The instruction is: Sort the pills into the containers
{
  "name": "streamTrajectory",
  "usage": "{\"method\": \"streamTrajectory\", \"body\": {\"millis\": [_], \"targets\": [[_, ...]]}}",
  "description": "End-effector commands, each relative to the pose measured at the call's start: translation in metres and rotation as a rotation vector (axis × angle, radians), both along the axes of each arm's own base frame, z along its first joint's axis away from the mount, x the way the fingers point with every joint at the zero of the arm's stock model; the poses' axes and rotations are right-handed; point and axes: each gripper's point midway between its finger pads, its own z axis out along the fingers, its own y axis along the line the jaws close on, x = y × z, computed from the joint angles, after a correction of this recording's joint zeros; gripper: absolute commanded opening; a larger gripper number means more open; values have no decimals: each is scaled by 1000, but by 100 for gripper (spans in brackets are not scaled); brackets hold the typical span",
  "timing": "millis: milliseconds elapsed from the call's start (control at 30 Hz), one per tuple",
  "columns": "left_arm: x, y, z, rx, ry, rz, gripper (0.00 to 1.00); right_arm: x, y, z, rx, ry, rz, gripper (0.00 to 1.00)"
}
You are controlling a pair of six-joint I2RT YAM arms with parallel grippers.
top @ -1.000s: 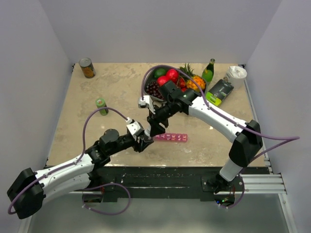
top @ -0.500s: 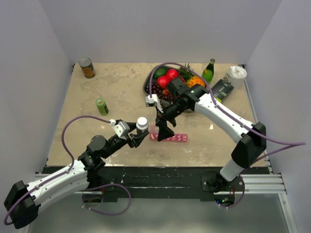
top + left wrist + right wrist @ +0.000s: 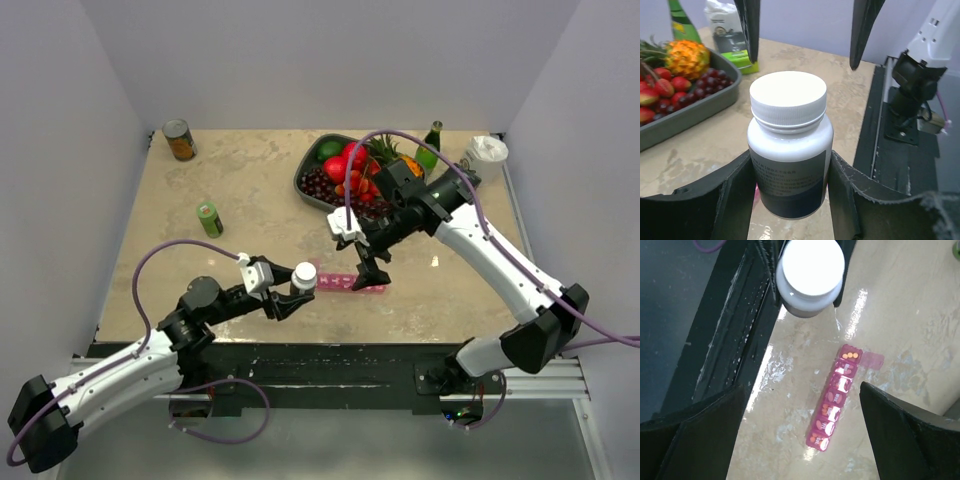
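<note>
Fingers (image 3: 735, 195) of the left hand (image 3: 284, 292) clamped the capped bottle (image 3: 790, 150) upright near the pink containers (image 3: 836, 397) on the worktop (image 3: 250, 180); the right hand (image 3: 372, 268) hung wide above. Clumsy uncapping could spill its contents or shove the containers.

**Fruit, Cans and a Bottle**

A grey tray (image 3: 300, 185) full of fruit sits at the back of the tan surface (image 3: 250, 185). A green bottle (image 3: 430, 145) stands near it. An orange can (image 3: 179, 139) stands in the far left corner. A small green can (image 3: 209, 218) stands alone.
</note>
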Motion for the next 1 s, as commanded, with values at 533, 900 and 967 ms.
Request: {"method": "streamTrajectory", "body": {"millis": [533, 900, 967], "targets": [[-31, -30, 22, 25, -35, -287, 0, -47, 7, 17, 110, -81, 369, 99], [-30, -36, 17, 48, -27, -316, 0, -49, 10, 15, 110, -92, 403, 99], [-31, -38, 18, 50, -30, -327, 0, -54, 12, 12, 104, -85, 422, 99]]}}
